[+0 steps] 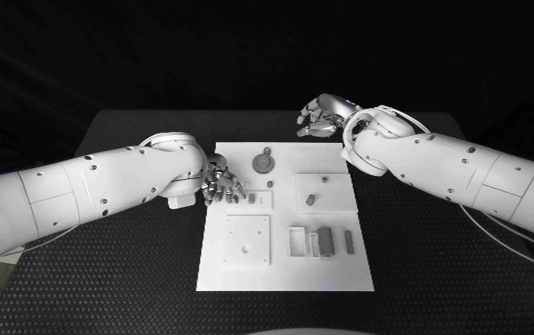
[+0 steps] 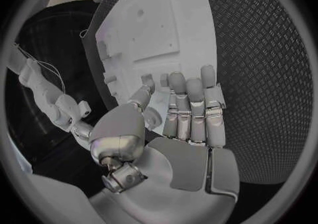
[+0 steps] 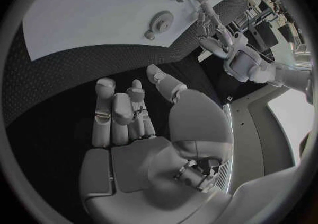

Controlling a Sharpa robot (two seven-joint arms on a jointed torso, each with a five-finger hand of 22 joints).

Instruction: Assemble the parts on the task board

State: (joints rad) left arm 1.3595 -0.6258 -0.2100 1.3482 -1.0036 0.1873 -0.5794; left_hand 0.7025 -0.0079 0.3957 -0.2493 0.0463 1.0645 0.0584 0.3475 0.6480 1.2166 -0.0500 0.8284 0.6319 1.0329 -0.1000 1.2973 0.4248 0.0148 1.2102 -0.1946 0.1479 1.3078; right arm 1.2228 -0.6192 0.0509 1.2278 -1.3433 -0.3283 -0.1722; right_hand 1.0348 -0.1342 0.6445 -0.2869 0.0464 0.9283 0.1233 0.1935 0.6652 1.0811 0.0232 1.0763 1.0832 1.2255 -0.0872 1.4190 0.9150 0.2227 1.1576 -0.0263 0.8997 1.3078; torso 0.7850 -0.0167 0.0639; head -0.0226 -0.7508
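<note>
The white task board [image 1: 284, 269] lies in the middle of the black table. On it are a grey round disc [image 1: 264, 164], a small piece [image 1: 312, 198] on a raised square, a dark block [image 1: 325, 241] and a slim bar [image 1: 349, 242]. My left hand [image 1: 223, 184] hovers at the board's left edge, fingers straight and side by side [image 2: 188, 110], holding nothing. My right hand [image 1: 322, 116] hangs over the bare table just beyond the board's far edge, fingers loosely bent [image 3: 129, 112] and empty. The disc [image 3: 161, 21] lies on the board [image 3: 86, 17] ahead of that hand.
A raised square plate with holes [image 1: 247, 238] takes up the board's near left. A white open frame [image 1: 299, 241] stands beside the dark block. Black patterned table [image 1: 434, 273] surrounds the board on all sides.
</note>
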